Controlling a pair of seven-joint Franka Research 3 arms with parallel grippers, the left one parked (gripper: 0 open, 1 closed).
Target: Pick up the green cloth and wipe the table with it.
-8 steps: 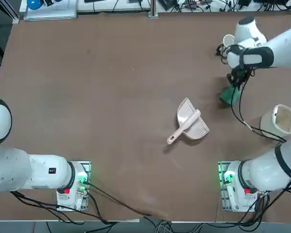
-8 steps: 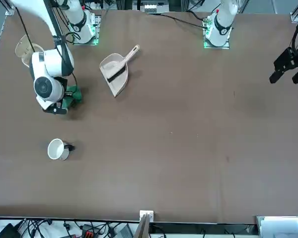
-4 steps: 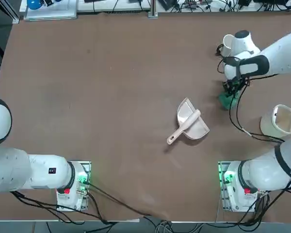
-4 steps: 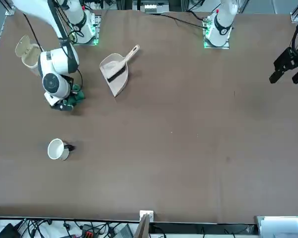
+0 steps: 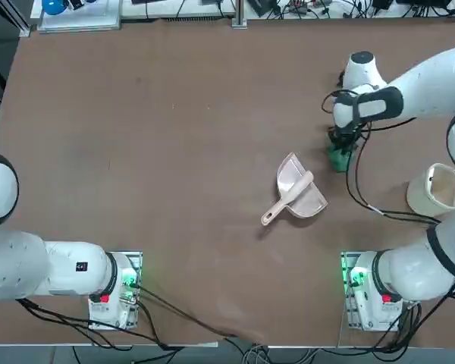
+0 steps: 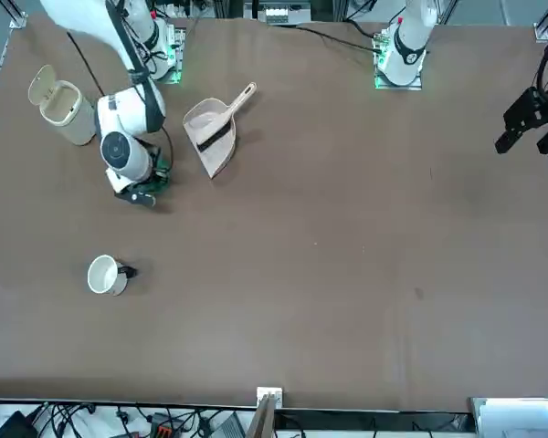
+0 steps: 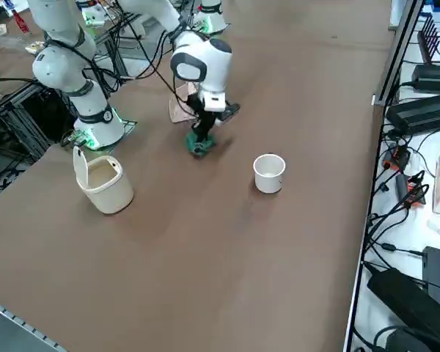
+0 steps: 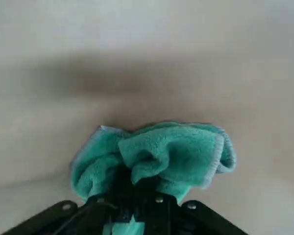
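Top view: right pincer point(image 5: 340, 149) pinching green cloth point(image 5: 338, 158) on table point(image 5: 174, 152); dustpan point(image 5: 297, 191) near.

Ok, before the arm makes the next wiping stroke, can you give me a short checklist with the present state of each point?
1. Right gripper shut on the green cloth: ok.
2. Cloth down on the table: ok; the side view shows it meeting the surface.
3. Pink dustpan apart from the cloth: ok for now, but it lies close; a stroke that way could push it.
4. White cup out of the path: ok, well apart from the gripper.
5. Beige bin untouched: ok.
6. Cable slack along the arm: cannot tell.
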